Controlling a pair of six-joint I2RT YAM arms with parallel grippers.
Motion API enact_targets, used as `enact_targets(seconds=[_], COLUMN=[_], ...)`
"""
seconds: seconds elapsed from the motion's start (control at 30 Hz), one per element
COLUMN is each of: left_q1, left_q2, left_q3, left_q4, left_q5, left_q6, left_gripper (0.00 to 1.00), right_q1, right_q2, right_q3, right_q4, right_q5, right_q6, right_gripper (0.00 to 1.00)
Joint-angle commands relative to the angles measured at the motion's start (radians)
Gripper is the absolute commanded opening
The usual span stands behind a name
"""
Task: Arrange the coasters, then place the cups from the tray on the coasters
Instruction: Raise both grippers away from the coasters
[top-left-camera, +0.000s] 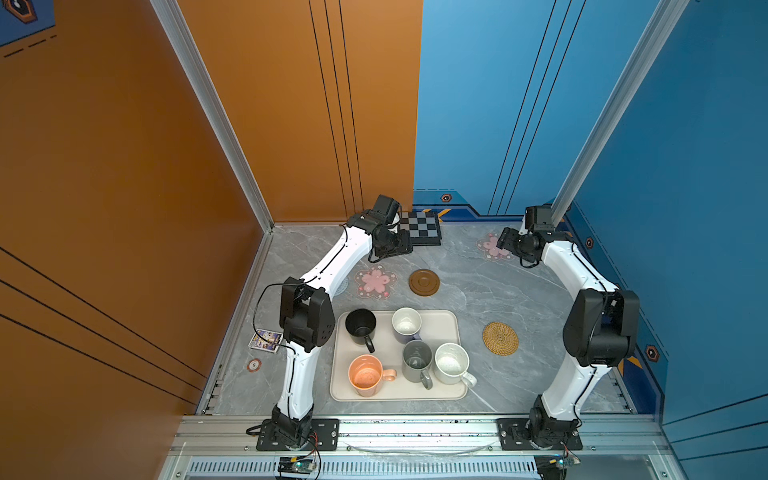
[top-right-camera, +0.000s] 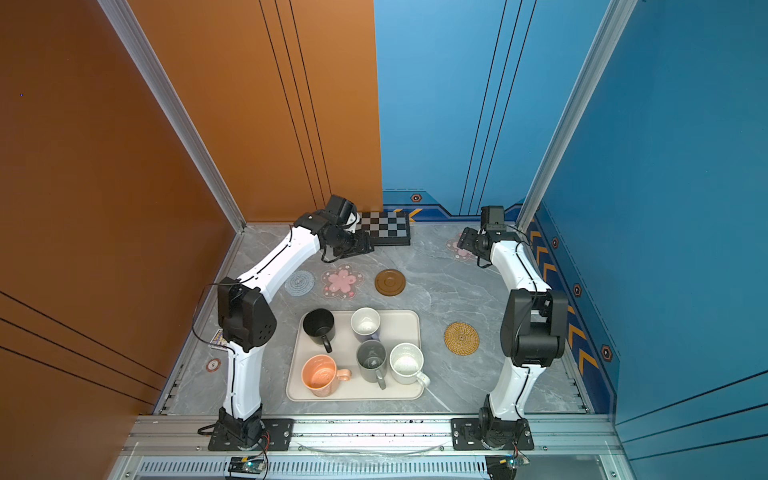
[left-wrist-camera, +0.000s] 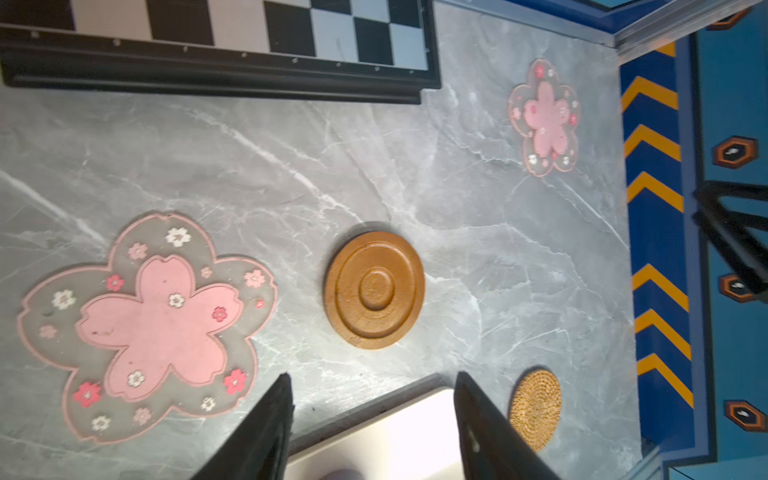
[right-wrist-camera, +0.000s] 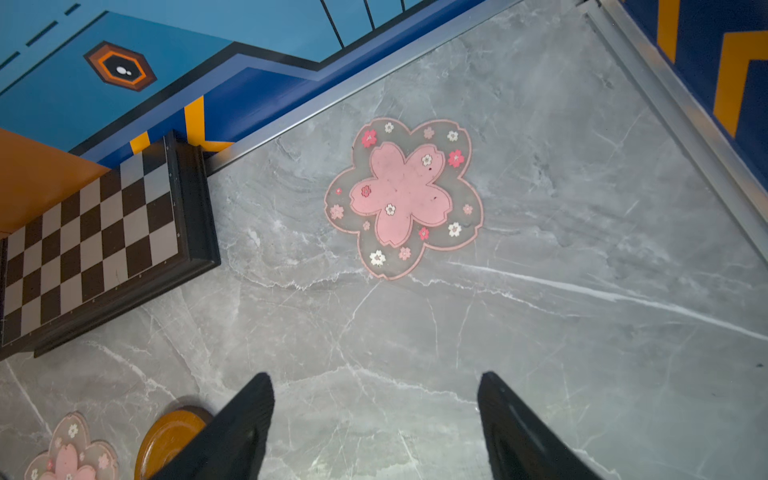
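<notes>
Right wrist view: right gripper (right-wrist-camera: 374, 374) spread wide, nothing between the fingers, bare table (right-wrist-camera: 582, 332) beneath. Straight ahead of the fingertips, toward the far right corner of the table, a pink flower coaster (right-wrist-camera: 403, 195), lying flat, clear of the checkerboard (right-wrist-camera: 95, 245) and of both walls. No long axis to speak of: five rounded lobes, much the same from any side, so probably no wrist turn needed, only a reach forward and down onto one edge. Partly hidden under that same gripper in both top views, well apart from the other coasters, and plainly nearer the right arm than the left. Left wrist view: left gripper (left-wrist-camera: 372, 376) parted too and holding nothing, hanging by the left end of the checkerboard near the far edge, with a tray (left-wrist-camera: 374, 432) corner showing between the fingers. Second flower coaster (left-wrist-camera: 153, 324) and brown wooden coaster (left-wrist-camera: 374, 289) side by side between that gripper and the tray. Woven coaster (top-left-camera: 500, 338) just beside the tray's right rim; blue-grey coaster (top-right-camera: 300, 283) next to the second flower, toward the left edge. On the tray, all upright: black cup (top-left-camera: 360, 326), lavender cup (top-left-camera: 406, 324), grey cup (top-left-camera: 417, 359), speckled white cup (top-left-camera: 451, 361), orange cup (top-left-camera: 365, 376). Judged stage: coasters not yet lined up, no cup moved.
</notes>
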Motion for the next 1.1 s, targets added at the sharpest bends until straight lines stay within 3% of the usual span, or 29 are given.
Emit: enact_targets(seconds=[0.0, 0.53, 1.07], left_q1=[0.009, 0.052, 0.082], left_q2=[-0.036, 0.057, 0.184], left_q3=[-0.017, 0.020, 0.105], left_q4=[-0.017, 0.010, 0.031], left_q5=[-0.014, 0.039, 0.111], left_q6=[0.028, 0.025, -0.007], left_gripper=[0.63, 0.63, 0.63], right_q1=[-0.032, -0.087, -0.091], right_q2=[0.078, 0.493, 0.661], right_q3=[0.091, 0.459, 0.581], right_q4=[-0.034, -0.014, 0.120], right_q5=[0.008, -0.011, -0.063], right_q6=[-0.025, 0.107, 0.175], right_gripper=[0.84, 0.83, 0.81])
